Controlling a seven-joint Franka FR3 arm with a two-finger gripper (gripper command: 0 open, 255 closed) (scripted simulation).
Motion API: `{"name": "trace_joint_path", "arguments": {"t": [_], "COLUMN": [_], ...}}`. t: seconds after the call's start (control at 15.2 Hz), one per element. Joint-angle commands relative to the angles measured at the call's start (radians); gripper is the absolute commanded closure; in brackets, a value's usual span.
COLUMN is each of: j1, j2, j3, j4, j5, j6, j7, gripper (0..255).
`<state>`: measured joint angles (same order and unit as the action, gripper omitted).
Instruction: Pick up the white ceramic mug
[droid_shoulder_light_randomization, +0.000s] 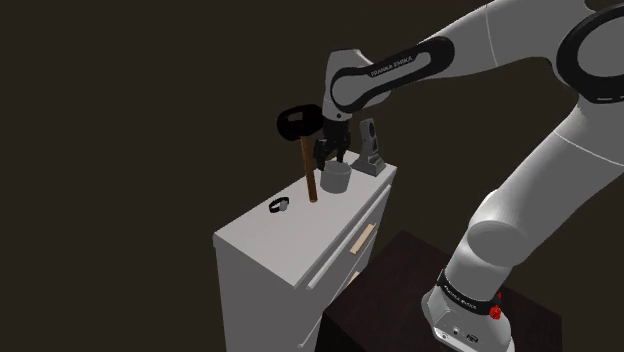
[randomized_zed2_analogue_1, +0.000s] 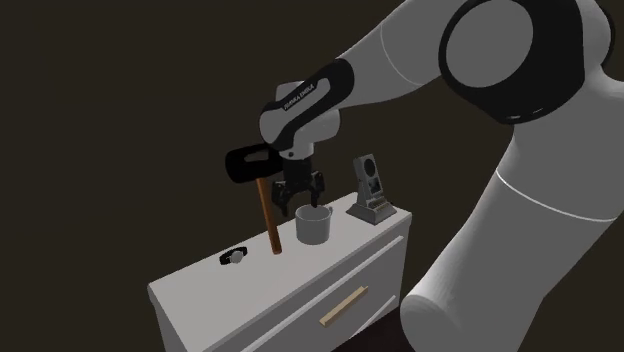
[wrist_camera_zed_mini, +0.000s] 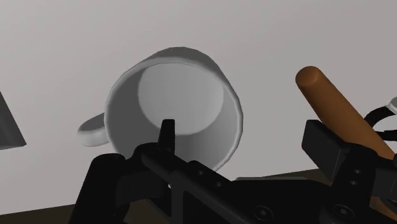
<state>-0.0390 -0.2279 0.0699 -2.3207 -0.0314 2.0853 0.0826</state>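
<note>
A plain grey-white mug (droid_shoulder_light_randomization: 334, 180) (randomized_zed2_analogue_1: 313, 225) stands upright on the white dresser top (droid_shoulder_light_randomization: 290, 235) (randomized_zed2_analogue_1: 250, 300), towards its far end. In the wrist view the mug (wrist_camera_zed_mini: 184, 95) is seen from above, its handle (wrist_camera_zed_mini: 92, 129) pointing away from the mallet. My black gripper (droid_shoulder_light_randomization: 332, 155) (randomized_zed2_analogue_1: 300, 193) (wrist_camera_zed_mini: 245, 137) hangs open just above the mug's rim. One fingertip (wrist_camera_zed_mini: 167, 130) is over the mug's inside, and the other finger (wrist_camera_zed_mini: 324, 143) is outside the wall on the mallet's side. Nothing is held.
A mallet with a brown handle (droid_shoulder_light_randomization: 309, 170) (randomized_zed2_analogue_1: 268, 215) (wrist_camera_zed_mini: 331, 102) and black head (droid_shoulder_light_randomization: 300, 122) stands upright close beside the mug. A small black ring-like object (droid_shoulder_light_randomization: 279, 206) (randomized_zed2_analogue_1: 234, 257) lies on the near side of it. A grey stand-like object (droid_shoulder_light_randomization: 372, 148) (randomized_zed2_analogue_1: 369, 190) sits at the far corner.
</note>
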Motion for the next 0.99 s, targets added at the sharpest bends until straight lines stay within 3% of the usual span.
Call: {"name": "trace_joint_path", "arguments": {"t": [0.0, 0.53, 0.59, 0.92], "j1": [0.001, 0.0, 0.0, 0.002], "j2": [0.045, 0.088, 0.086, 0.079], "j3": [0.003, 0.004, 0.004, 0.007], "j4": [0.005, -0.044, -0.048, -0.04], "j5": [-0.006, -0.012, -0.013, -0.012], "j6": [0.024, 0.116, 0.118, 0.104], "j7": [0.001, 0.008, 0.007, 0.012], "gripper": [0, 0, 255, 255]}}
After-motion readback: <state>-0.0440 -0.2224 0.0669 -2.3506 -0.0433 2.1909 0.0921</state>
